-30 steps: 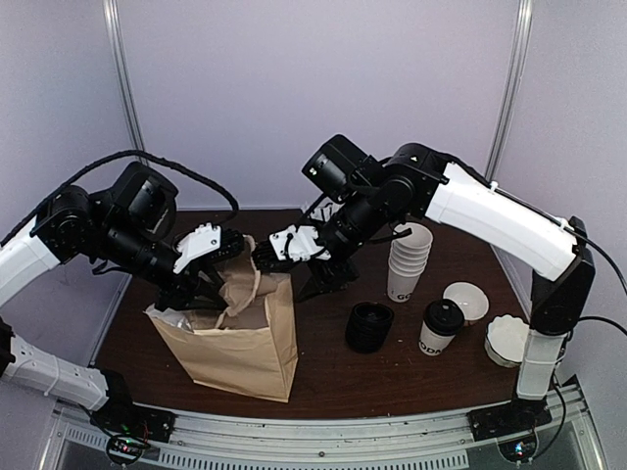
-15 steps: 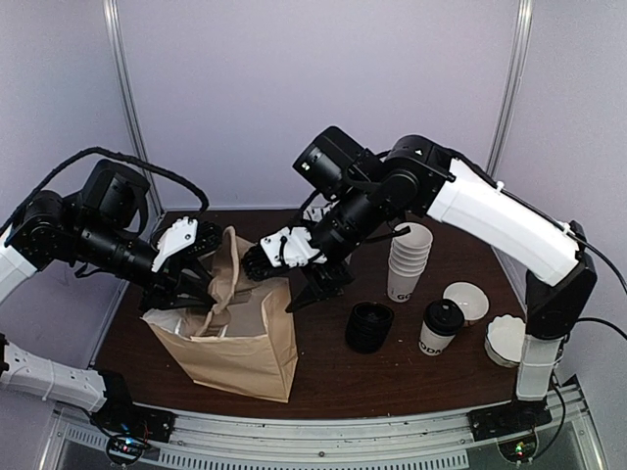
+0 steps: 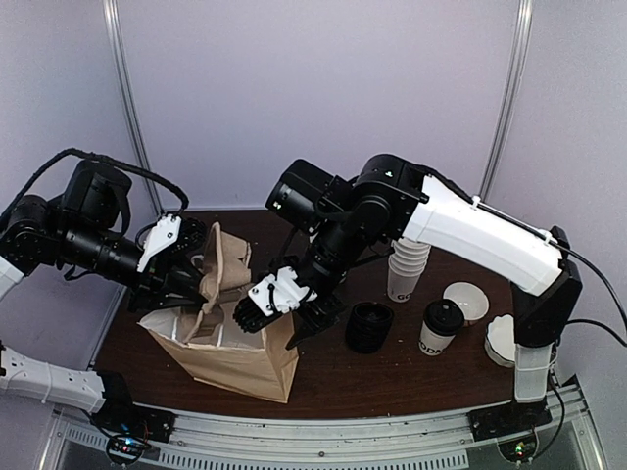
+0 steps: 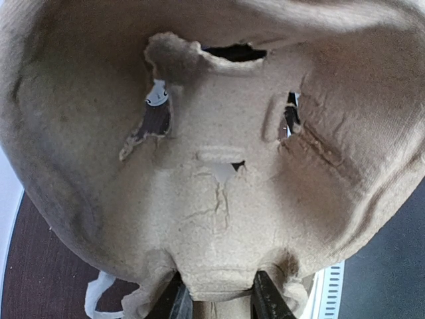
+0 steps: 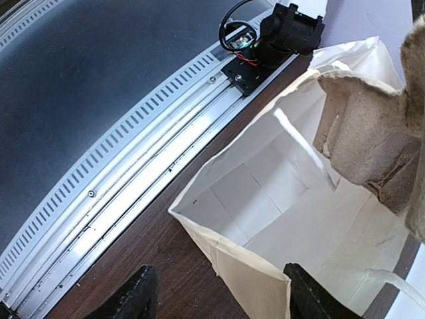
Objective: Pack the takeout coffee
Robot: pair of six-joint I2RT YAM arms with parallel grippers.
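My right gripper [image 3: 279, 311] is wide open, holding nothing, over the brown paper bag [image 3: 250, 360] | my left gripper [image 4: 216, 300] pinches the brown pulp cup tray [image 4: 219, 199] | the white paper coffee cup with black dome lid [image 3: 440, 330] stands upright, well off to the right gripper's right; I think the right arm is nearer

High behind the arms, the top camera covers the table [image 3: 333, 377]; the left wrist camera sits hard against the pulp tray [image 4: 212, 199] ahead of the left claw [image 4: 216, 302], and the right looks past the right claw [image 5: 219, 296] into the bag [image 5: 249, 282] beneath, also seen from the top
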